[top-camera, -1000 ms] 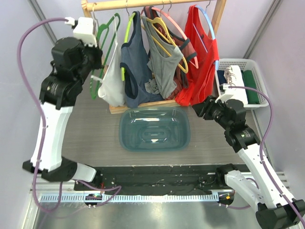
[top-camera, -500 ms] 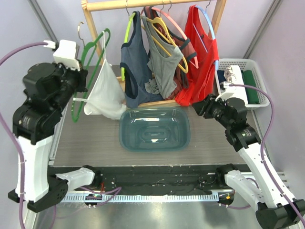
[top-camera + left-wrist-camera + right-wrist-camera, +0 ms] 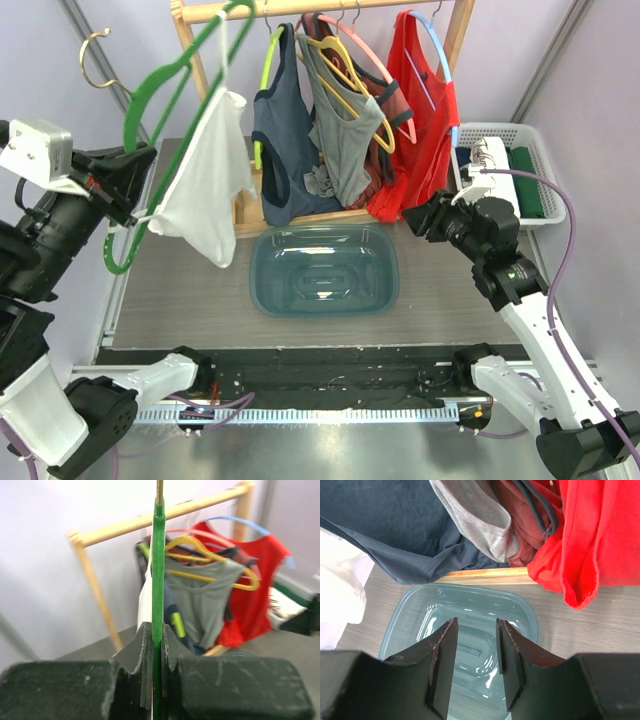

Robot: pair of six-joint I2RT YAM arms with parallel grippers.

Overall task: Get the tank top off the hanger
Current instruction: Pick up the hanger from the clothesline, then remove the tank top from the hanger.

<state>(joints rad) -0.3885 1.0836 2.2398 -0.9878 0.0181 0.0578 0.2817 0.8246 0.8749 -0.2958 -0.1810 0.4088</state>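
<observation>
The white tank top (image 3: 205, 185) hangs on a green hanger (image 3: 175, 145) that is off the rail and tilted, its gold hook pointing up left. My left gripper (image 3: 130, 170) is shut on the hanger's green arm. In the left wrist view the hanger (image 3: 158, 570) rises straight up out of the closed jaws, with a strip of the tank top (image 3: 145, 600) behind it. My right gripper (image 3: 415, 222) hovers open right of the tub. In the right wrist view its fingers (image 3: 475, 625) hold nothing, and the white fabric (image 3: 340, 585) shows at the left edge.
A teal plastic tub (image 3: 385, 250) sits mid-table, its rim (image 3: 525, 611) below my right fingers. The wooden rack (image 3: 330, 8) behind it carries navy (image 3: 285, 130), grey (image 3: 350, 135) and red (image 3: 425, 110) tops on hangers. A white basket (image 3: 535, 150) of folded clothes stands at the right.
My left arm has pulled the green hanger and white tank top off the rail, left and toward the camera, tilting it. The right gripper has barely moved.
</observation>
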